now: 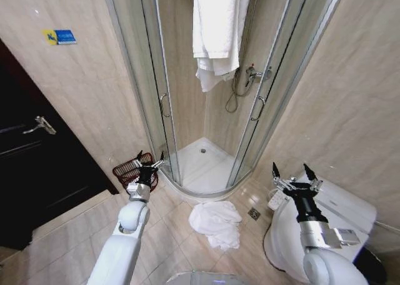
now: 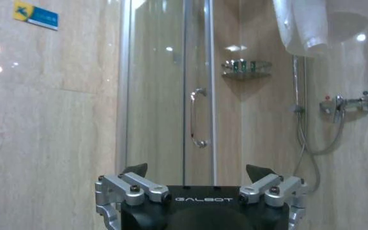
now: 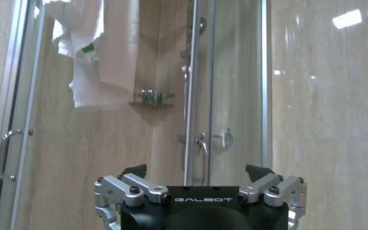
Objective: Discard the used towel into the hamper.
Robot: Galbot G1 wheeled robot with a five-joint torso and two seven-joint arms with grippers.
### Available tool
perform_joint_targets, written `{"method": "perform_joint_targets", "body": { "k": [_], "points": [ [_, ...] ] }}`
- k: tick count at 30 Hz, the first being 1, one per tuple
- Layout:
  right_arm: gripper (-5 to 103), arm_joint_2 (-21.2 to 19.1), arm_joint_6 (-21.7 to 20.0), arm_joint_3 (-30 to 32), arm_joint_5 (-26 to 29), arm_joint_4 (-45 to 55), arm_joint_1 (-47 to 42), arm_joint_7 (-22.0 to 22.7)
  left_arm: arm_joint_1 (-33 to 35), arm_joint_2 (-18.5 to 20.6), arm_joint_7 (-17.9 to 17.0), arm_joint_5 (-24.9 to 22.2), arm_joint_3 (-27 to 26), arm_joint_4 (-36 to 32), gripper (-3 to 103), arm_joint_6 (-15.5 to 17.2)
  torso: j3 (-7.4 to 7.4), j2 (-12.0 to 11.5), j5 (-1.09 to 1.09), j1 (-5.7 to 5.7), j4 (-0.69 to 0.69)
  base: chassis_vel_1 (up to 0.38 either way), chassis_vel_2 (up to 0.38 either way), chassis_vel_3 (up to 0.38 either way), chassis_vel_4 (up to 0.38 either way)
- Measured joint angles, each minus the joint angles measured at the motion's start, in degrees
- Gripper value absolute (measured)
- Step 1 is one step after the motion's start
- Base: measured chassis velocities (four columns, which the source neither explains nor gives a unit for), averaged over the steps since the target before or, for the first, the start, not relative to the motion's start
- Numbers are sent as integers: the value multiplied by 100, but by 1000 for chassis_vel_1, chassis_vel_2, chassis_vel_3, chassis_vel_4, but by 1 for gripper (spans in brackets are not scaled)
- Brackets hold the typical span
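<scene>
The crumpled white towel lies on the floor beside the hamper, between the left gripper and right gripper, both with fingers spread wide and empty.

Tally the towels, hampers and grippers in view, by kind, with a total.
Towels: 2, one crumpled on the floor, one hanging in the shower
Hampers: 1
Grippers: 2, left gripper, right gripper, both jaws open
Total: 5

A bathroom: glass shower cabin, toilet, tiled walls
</scene>
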Motion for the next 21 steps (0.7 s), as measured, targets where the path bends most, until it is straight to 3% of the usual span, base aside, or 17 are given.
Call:
{"method": "perform_joint_targets", "body": {
  "k": [10,15,21],
  "points": [
    [100,-285,157,-333,-23,-686,978,189,199,139,1,-68,112,268,100,-502,-10,-21,0,-9,2,0,0,0,0],
    [100,-582,384,-696,-94,-1084,1801,551,91,274,14,-42,137,559,100,-647,-17,-36,1,-15,1,0,0,0,0],
    [100,-1464,356,-1065,207,-1148,3074,838,188,285,-45,-12,-17,579,100,-650,-25,-48,1,-21,1,0,0,0,0]
  ]
}}
